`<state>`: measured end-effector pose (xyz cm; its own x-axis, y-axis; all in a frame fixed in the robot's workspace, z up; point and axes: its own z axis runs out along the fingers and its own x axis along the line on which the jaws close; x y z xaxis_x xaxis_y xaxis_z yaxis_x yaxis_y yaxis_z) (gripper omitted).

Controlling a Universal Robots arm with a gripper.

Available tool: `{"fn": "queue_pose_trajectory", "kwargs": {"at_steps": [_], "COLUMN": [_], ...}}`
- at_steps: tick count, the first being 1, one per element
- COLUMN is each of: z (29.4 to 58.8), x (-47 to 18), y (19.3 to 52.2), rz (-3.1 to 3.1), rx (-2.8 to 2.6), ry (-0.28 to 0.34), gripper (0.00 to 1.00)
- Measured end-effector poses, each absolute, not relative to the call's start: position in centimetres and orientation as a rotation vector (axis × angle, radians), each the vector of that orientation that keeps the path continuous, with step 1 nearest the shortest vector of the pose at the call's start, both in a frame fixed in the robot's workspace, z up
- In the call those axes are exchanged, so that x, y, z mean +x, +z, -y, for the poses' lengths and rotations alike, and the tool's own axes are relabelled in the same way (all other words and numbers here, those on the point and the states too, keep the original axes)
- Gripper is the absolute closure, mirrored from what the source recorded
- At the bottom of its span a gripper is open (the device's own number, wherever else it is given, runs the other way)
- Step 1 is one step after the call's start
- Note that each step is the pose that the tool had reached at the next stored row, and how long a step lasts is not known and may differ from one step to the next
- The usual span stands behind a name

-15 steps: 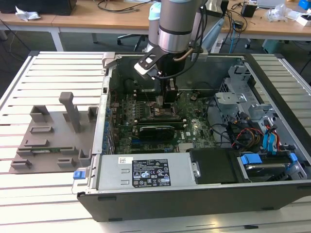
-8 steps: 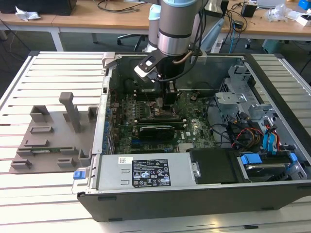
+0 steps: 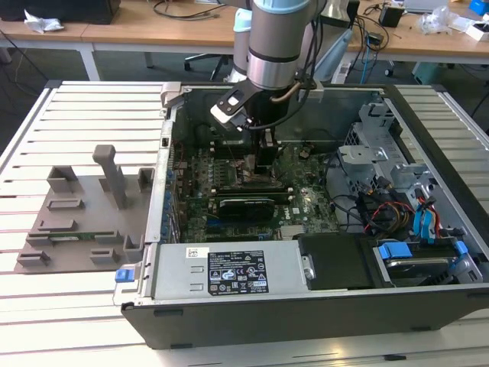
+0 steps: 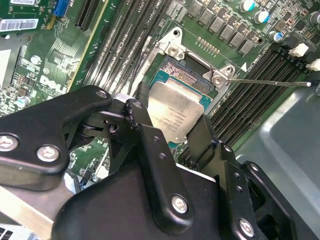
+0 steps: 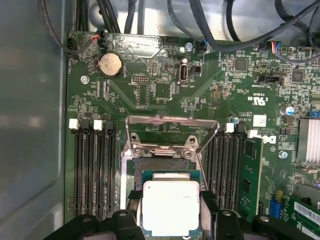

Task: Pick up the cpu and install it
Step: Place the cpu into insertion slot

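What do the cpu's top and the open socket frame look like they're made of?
The cpu: its top looks like pale metal with a matte silver finish, sitting on what seems a green board-like base. The socket frame: probably bare steel sheet, bright and reflective, with bent edges.

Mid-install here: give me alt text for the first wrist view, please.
The end effector holds the silver-topped cpu right at the open socket on the green motherboard. The socket's metal frame is flipped up, with memory slots on both sides.
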<state>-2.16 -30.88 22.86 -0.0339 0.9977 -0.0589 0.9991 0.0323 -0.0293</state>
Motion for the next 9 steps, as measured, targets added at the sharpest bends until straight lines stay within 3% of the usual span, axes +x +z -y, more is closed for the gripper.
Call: {"fn": "queue_pose_trajectory", "kwargs": {"at_steps": [9], "z": [30.86], "x": [-2.19], "y": [22.42], "rz": [-2.241], "rx": [2.168], "ry": [-0.097], "gripper": [0.45]}}
